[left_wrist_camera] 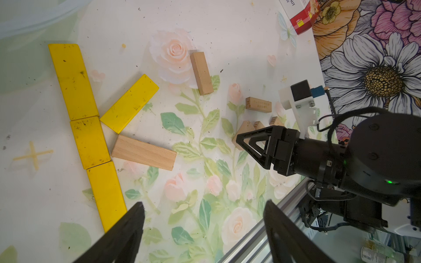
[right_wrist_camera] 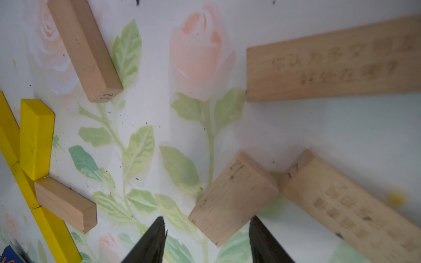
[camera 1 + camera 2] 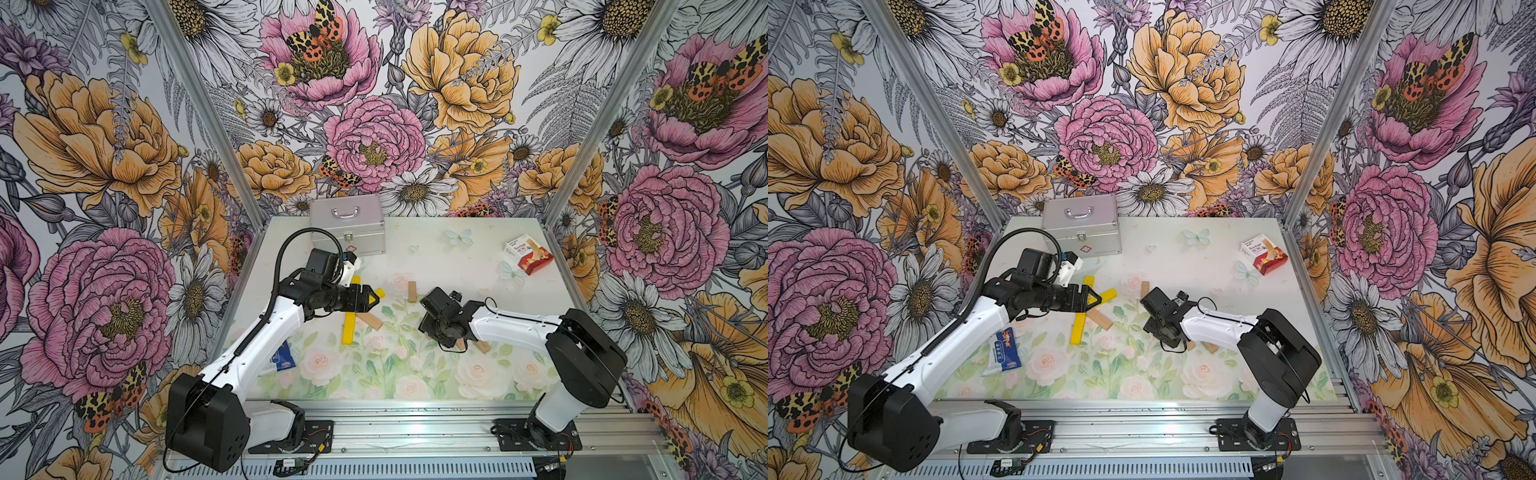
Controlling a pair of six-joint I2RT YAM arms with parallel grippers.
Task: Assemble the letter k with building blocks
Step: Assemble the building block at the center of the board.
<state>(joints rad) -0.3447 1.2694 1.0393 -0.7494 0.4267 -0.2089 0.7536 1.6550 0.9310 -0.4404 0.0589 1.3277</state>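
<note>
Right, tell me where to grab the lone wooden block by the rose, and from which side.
Grip the lone wooden block at mid-length, across its two long sides, coming down from above. It lies on the table with space all round, so both long sides look free, and a centred pinch should keep it level.

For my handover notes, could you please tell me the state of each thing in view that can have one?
silver case, shut
carton, closed
yellow-stemmed K, stem and both arms laid
other pale blocks, loose, no K formed
left claw, open, empty
right claw, open, astride a wood block
</note>
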